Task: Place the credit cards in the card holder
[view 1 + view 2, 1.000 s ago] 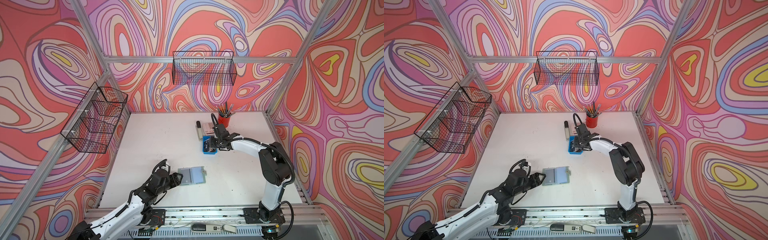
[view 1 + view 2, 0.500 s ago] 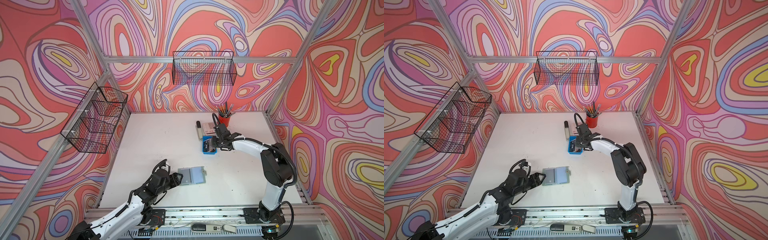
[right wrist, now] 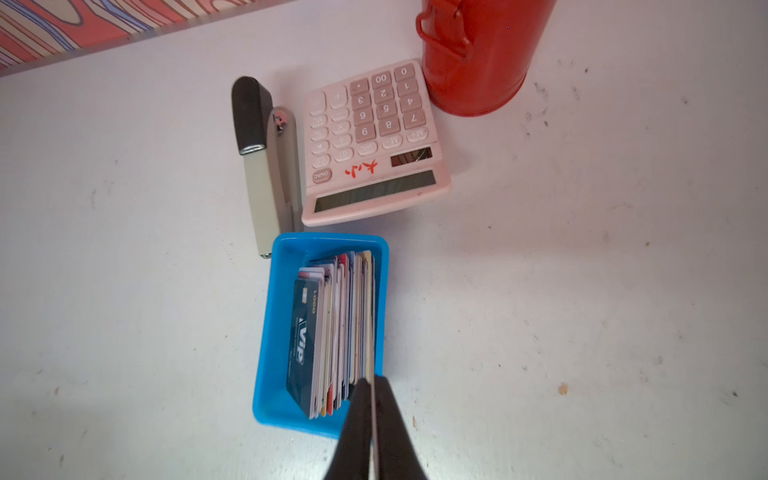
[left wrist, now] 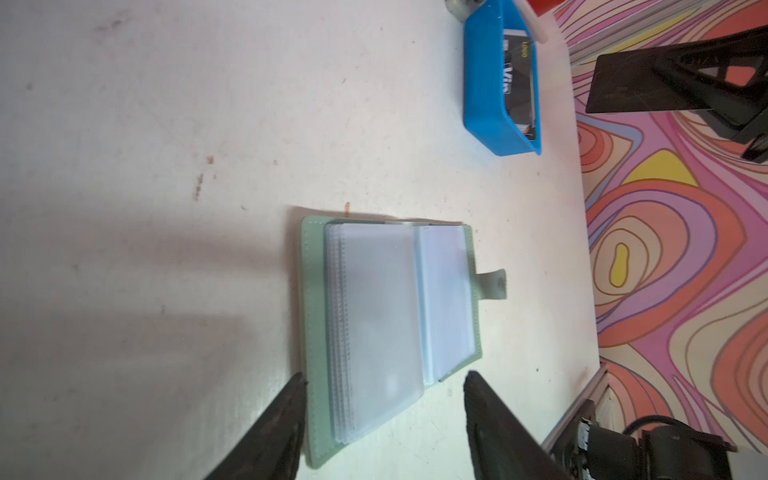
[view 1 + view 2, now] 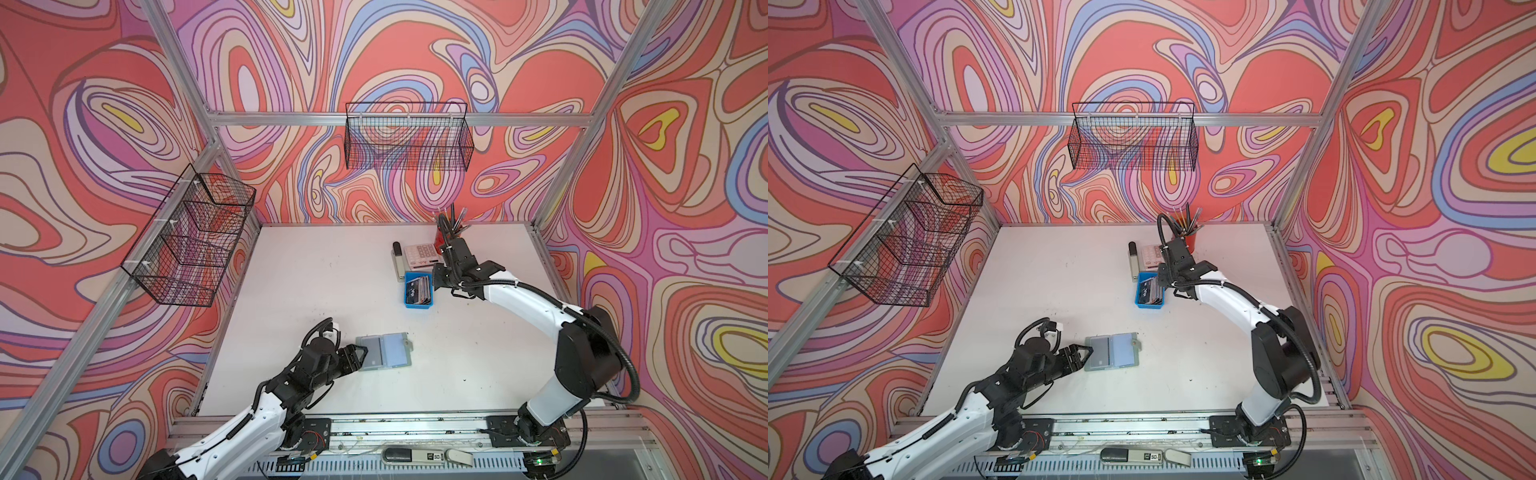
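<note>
The credit cards stand on edge as a stack in a small blue tray, a dark "Vip" card at one end. My right gripper is shut on a pale card it has lifted out of the stack; both top views show it over the tray. The sage-green card holder lies open on the table, clear sleeves up, snap tab out to one side. My left gripper is open, its fingers either side of the holder's near end.
A pink calculator, a stapler and a red pen cup stand just behind the tray. Wire baskets hang on the back wall and the left wall. Another stapler lies on the front rail.
My right gripper has closed from partly open on a card and lifted it out of the tray. The left gripper and the card holder have hardly moved.
</note>
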